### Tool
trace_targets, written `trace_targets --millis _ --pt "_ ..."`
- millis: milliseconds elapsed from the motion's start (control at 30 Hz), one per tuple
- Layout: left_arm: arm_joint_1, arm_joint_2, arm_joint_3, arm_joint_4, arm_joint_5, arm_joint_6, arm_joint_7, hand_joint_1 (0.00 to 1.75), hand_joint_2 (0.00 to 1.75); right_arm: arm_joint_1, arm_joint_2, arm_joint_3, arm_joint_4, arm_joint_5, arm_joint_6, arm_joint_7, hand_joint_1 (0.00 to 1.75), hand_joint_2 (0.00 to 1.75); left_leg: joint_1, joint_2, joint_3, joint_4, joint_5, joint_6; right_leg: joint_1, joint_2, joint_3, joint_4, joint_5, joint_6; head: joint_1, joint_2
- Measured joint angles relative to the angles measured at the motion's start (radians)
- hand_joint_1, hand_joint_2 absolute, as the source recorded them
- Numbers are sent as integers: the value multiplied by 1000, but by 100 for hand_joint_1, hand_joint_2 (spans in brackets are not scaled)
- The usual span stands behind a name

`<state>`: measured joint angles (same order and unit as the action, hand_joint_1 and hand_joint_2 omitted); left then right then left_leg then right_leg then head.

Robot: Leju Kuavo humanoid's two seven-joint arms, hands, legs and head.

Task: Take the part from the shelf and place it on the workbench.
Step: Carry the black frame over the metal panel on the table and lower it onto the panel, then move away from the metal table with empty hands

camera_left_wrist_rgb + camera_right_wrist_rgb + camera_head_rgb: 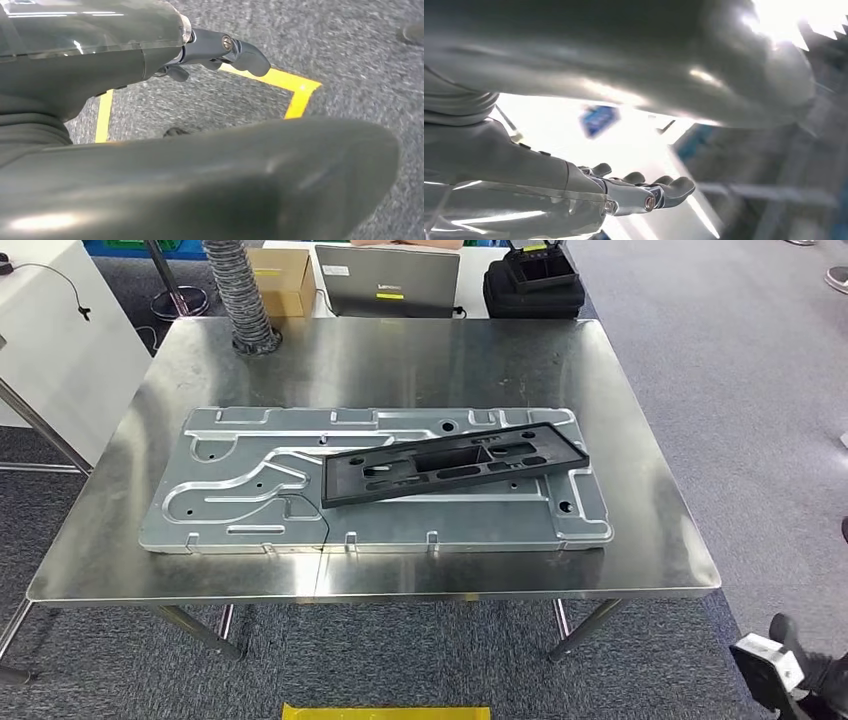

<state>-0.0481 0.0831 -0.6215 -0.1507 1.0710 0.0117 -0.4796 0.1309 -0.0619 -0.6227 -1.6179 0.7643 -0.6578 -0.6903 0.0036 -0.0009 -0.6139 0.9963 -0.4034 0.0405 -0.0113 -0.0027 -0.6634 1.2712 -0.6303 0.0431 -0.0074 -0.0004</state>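
Observation:
A long black plastic part (455, 465) with several cut-outs lies slightly askew across the right half of a silver stamped plate (240, 490). The plate lies flat on the steel workbench (400, 360). Nothing touches the part. My left hand (90, 65) hangs over grey carpet, its fingers (235, 50) stretched out and apart from the thumb, with nothing in it. My right hand (549, 180) is empty too, its fingers (659, 190) lightly bent and spread against a bright blurred background.
Behind the workbench stand a laptop (388, 280), a cardboard box (280, 280), a black case (533, 285) and a ribbed hose (240, 295). A white cabinet (50, 340) is at the left. Yellow floor tape (385, 712) marks the carpet in front.

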Motion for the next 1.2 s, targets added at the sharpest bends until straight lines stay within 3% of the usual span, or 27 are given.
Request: trace_targets --millis 33,67,133,200,233,300,333,367,433,467,500,533,567,633,700,733,800,833,867,967,1000,1033,1067,1100,1133,1200 --pt "0 0 -1 0 3 -1 -3 0 0 2 15 -33 49 23 2 0 0 0 -1 1 -12 1 8 -1 -1 0 13 4 9 0 0 0" --pt "0 -1 -2 0 6 -2 -5 0 0 1 26 -65 99 40 4 0 0 0 0 1 -23 3 16 -2 -2 0 47 -30 35 0 0 0" --pt "-2 -2 -4 0 9 -7 -10 0 0 -12 38 -136 215 63 6 0 0 0 0 1 -40 10 30 -9 0 -1 155 -177 76 -4 0 0" --pt "-3 -4 -6 0 10 -13 -16 0 0 -31 41 -208 352 88 -5 1 0 0 -1 0 -45 10 46 -20 5 0 226 -287 81 -15 0 0" --pt "-4 -5 -7 0 10 -15 -17 0 0 -39 40 -241 421 105 -13 6 0 0 0 0 -44 8 55 -26 9 0 235 -307 77 -22 0 0" --pt "-2 -6 -10 0 10 -17 -20 0 0 -52 38 -311 559 151 -26 39 0 0 2 0 -46 1 68 -38 10 0 225 -310 96 -37 0 0" --pt "0 -6 -13 1 10 -17 -20 0 0 -59 38 -345 623 179 -30 64 0 0 2 0 -52 10 53 -42 9 -2 215 -312 109 -45 0 0" --pt "1 -6 -15 1 10 -18 -21 0 0 -67 39 -377 682 208 -31 91 0 0 2 0 -63 37 18 -44 8 -3 204 -315 123 -53 0 0" --pt "3 -8 -21 1 10 -18 -20 0 0 -79 43 -434 783 264 -33 141 0 0 4 -1 -93 149 -94 -48 9 -4 176 -315 147 -62 0 0" --pt "3 -8 -23 1 10 -18 -20 0 0 -85 47 -460 828 294 -33 168 0 0 4 -1 -106 219 -137 -50 11 -4 160 -313 158 -64 0 0" --pt "3 -8 -25 1 11 -17 -20 0 0 -91 52 -483 870 326 -33 197 0 0 5 -1 -109 275 -157 -53 12 -5 142 -310 170 -64 0 0" --pt "3 -8 -27 1 13 -16 -19 0 0 -97 57 -504 911 364 -33 231 0 0 5 0 -100 303 -152 -54 14 -5 124 -306 181 -64 0 0" --pt "3 -8 -28 1 14 -16 -18 0 0 -104 61 -520 950 403 -33 269 0 0 5 0 -72 297 -131 -53 15 -4 105 -302 192 -63 0 0" --pt "0 -8 -30 1 17 -14 -19 0 0 -118 67 -549 1029 463 -32 347 0 0 5 -1 41 178 -100 -47 17 -2 73 -291 211 -58 0 0" --pt "-5 -8 -31 1 20 -14 -23 0 0 -132 72 -578 1104 482 -23 414 0 0 1 -2 153 28 -119 -38 19 -2 56 -282 228 -49 0 0" --pt "-7 -8 -31 1 22 -15 -25 0 0 -139 74 -592 1138 485 -11 445 0 0 -2 -3 180 -12 -131 -33 19 -3 54 -280 236 -44 0 0" --pt "-7 -9 -32 1 25 -16 -26 0 0 -151 77 -614 1198 503 31 523 0 0 -5 -1 177 -29 -123 -20 16 -1 50 -280 249 -32 0 0" --pt "-8 -9 -33 1 25 -17 -25 0 0 -154 79 -621 1224 517 60 567 0 0 -4 2 169 -31 -113 -12 14 0 43 -272 237 -27 0 0" --pt "-8 -10 -34 1 25 -17 -23 0 0 -157 82 -625 1247 532 89 606 0 0 -3 5 157 -34 -101 -4 12 1 33 -252 206 -21 0 0" --pt "-6 -11 -40 1 26 -16 -20 0 0 -163 90 -627 1303 572 167 679 0 0 -4 11 109 -34 -62 6 5 3 -11 -87 53 -11 0 0" --pt "-5 -11 -42 1 26 -16 -20 0 0 -166 93 -627 1317 586 195 696 0 0 -4 12 90 -33 -48 5 3 3 -17 -29 30 -9 0 0" --pt "-5 -12 -45 1 26 -15 -20 0 0 -168 95 -627 1330 596 225 711 0 0 -4 13 71 -30 -35 3 2 3 -11 5 35 -7 0 0" --pt "-5 -13 -47 1 25 -14 -19 0 0 -171 98 -626 1340 602 255 723 0 0 -3 13 52 -26 -23 0 0 3 12 7 60 -6 0 0" --pt "-5 -14 -50 1 25 -13 -18 0 0 -173 101 -626 1349 604 282 731 0 0 -3 13 34 -21 -12 -3 -2 2 52 -29 92 -5 0 0" --pt "-5 -15 -53 1 23 -13 -16 0 0 -177 103 -626 1357 602 309 736 0 0 -2 13 18 -14 -2 -7 -4 2 108 -95 112 -5 0 0" --pt "-6 -18 -56 1 19 -13 -13 0 0 -187 109 -627 1368 588 357 737 0 0 -3 13 -5 1 13 -19 -1 3 215 -249 99 -12 0 0"
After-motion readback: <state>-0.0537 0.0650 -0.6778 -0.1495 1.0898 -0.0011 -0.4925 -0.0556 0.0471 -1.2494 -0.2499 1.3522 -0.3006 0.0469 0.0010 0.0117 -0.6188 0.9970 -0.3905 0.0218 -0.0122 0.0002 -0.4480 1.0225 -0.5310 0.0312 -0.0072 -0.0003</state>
